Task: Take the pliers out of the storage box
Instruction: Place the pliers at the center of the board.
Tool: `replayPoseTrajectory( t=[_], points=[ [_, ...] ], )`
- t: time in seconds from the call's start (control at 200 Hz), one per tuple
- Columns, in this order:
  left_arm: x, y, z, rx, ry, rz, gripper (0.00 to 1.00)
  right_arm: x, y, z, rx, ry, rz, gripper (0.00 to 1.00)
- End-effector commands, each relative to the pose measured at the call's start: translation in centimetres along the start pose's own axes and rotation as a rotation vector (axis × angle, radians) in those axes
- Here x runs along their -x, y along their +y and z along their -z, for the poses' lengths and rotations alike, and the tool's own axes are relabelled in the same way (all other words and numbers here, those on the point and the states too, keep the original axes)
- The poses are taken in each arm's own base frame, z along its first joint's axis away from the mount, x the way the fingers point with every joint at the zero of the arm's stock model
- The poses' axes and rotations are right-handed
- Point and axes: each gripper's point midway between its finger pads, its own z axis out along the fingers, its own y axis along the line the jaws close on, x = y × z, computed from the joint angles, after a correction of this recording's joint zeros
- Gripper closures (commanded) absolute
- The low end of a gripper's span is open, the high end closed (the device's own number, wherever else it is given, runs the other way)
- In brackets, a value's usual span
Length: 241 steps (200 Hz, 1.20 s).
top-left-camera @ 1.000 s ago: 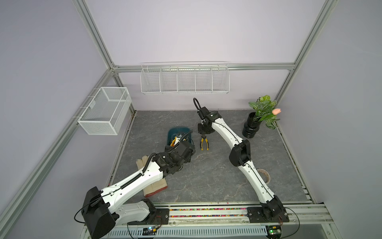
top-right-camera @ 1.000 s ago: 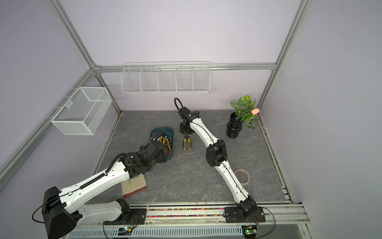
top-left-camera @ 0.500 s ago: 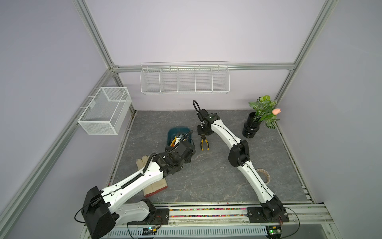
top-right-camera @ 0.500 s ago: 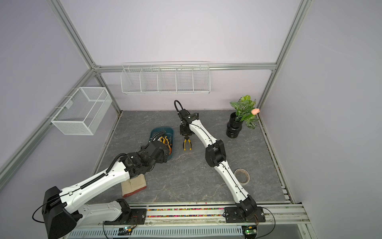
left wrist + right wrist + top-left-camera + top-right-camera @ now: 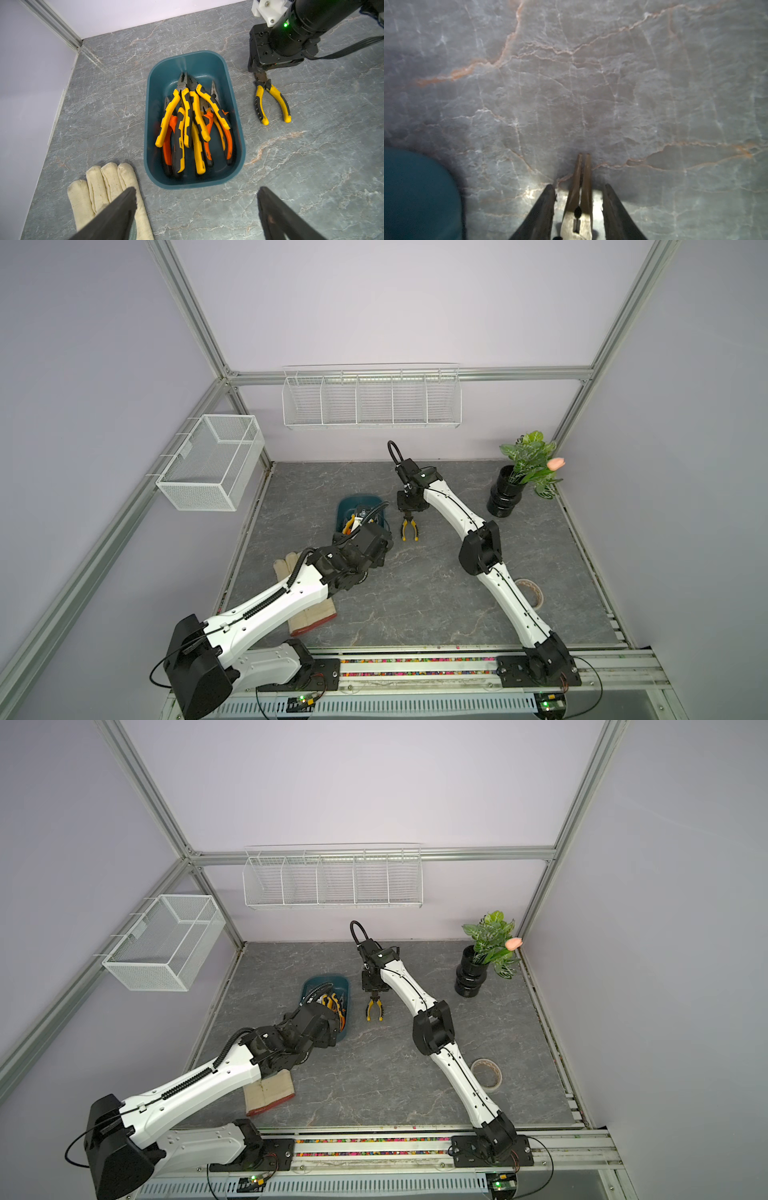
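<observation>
1. Now flat on the grey marbled tabletop [image 5: 415, 597]: lone pliers [image 5: 409, 527] [image 5: 374, 1008] [image 5: 270, 99], yellow-and-black handles. They lie outside the storage box [image 5: 353, 502] [image 5: 326, 981] [image 5: 235, 116], just beside it at its 3 o'clock in both top views. Metal head toward 12 o'clock, handles splayed toward 6 o'clock.
2. Right gripper [image 5: 409, 515] [image 5: 579, 187]: low over the head of the lone pliers. Its fingers [image 5: 548, 207] are spread and straddle the closed metal head, with a strip of tabletop showing on each side. They pinch nothing.
3. Heaped pliers [image 5: 191, 124]: inside the storage box, yellow-and-black pairs lying over orange-and-black ones. Their handles fan out toward the end of the box nearer the left gripper. Exact count not readable.
4. Left gripper [image 5: 197, 188]: hovering above the 6 o'clock end of the storage box. Fingers [image 5: 116, 212] spread wide and empty, clear of the heap.
5. Work glove [image 5: 286, 568] [image 5: 104, 187]: cream, flat on the tabletop at 7 o'clock of the box, partly under the left arm.
6. Tape roll [image 5: 530, 591] [image 5: 486, 1072]: at 4 o'clock, well apart.
7. Black vase [image 5: 507, 493] with greenery: at 3 o'clock, near the side frame.
8. Mesh basket [image 5: 212, 464]: hung on the frame at 10 o'clock.
9. Wire rack [image 5: 370, 398]: on the back wall at 12 o'clock.
</observation>
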Motion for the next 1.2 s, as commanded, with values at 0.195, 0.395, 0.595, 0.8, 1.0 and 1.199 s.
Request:
replayPoseTrajectory(
  t=[0.195,0.395,0.595,0.8,1.0,1.199],
  points=[
    [-0.9,3.3,-6.2,0.048,0.249,0.129,0.17,6.1,2.2,15.3,0.148,-0.249,0.064,0.56],
    [-0.3,2.6,-9.5,0.09,0.371,0.054,0.26,3.3,1.4,19.9,0.177,-0.187,0.059,0.55],
    [0.3,0.4,-11.8,0.043,0.417,0.065,0.32,0.8,-0.4,22.3,0.198,-0.246,0.047,0.55],
    [1.0,0.6,-13.5,0.074,0.436,0.043,0.43,-2.4,-2.4,22.6,0.207,-0.227,0.027,0.55],
    [0.1,1.5,-14.8,0.081,0.506,-0.001,0.45,-4.6,-3.9,21.8,0.203,-0.208,0.014,0.55],
    [-0.5,-0.5,-14.8,-0.035,0.518,0.064,0.47,-5.8,-4.6,20.8,0.195,-0.184,0.001,0.55]
  ],
)
